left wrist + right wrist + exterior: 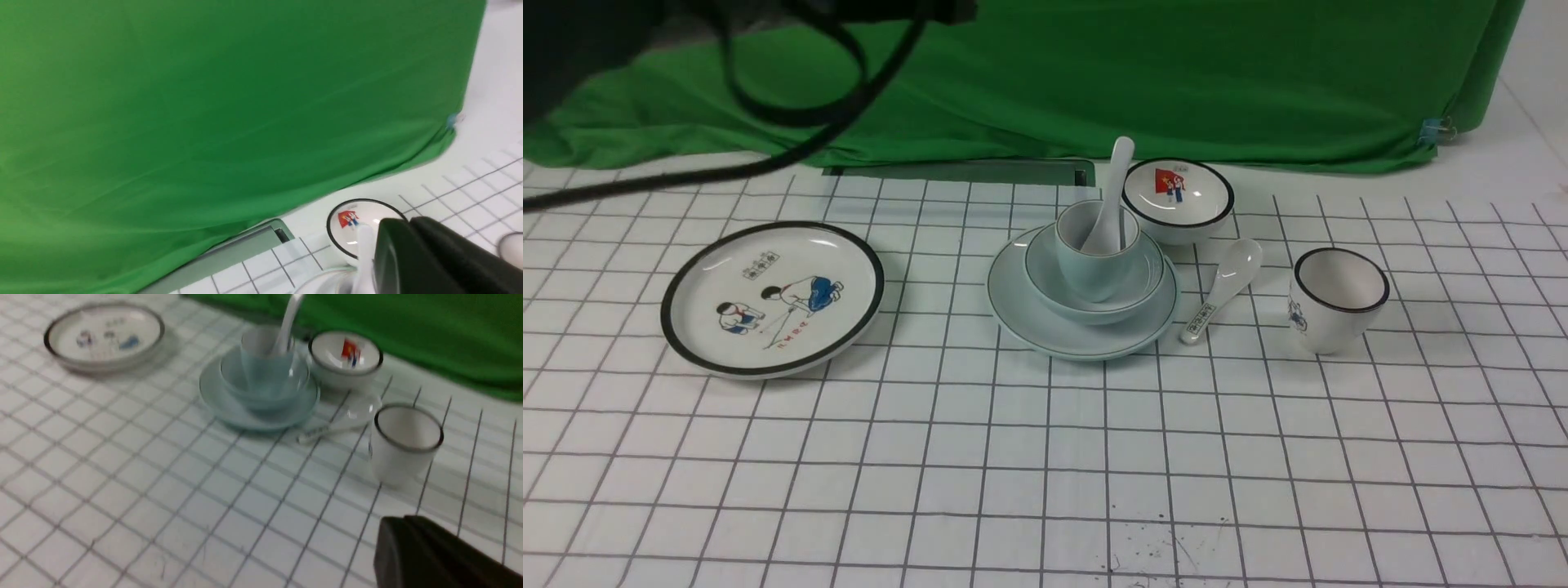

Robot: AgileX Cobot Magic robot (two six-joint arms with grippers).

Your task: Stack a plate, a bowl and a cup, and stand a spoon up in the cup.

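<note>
- Left gripper [402,232]: tips pressed together, empty. The front view gives only a dark blur of arm and cable, upper left.
- Right gripper [402,531]: pressed together, empty, seen only in its own blurred wrist view.
- Plate [1013,302]: mid-tabletop [1045,457], carrying the bowl [1045,278], then the cup [1086,269].
- Spoon [1112,196]: stands in the cup, handle leaning rearward.
- Left wrist view: stack mostly cut off.

1. Left gripper [412,253]: dark block cut by the picture's edge; jaws unseen; covers part of picture bowl [351,222].
2. Right gripper [412,551]: likewise cut off.
3. Spoon [1112,196]: scoop partly hidden in cup [1092,265].
4. Marked spoon [1223,286]: print too small to read.
</note>
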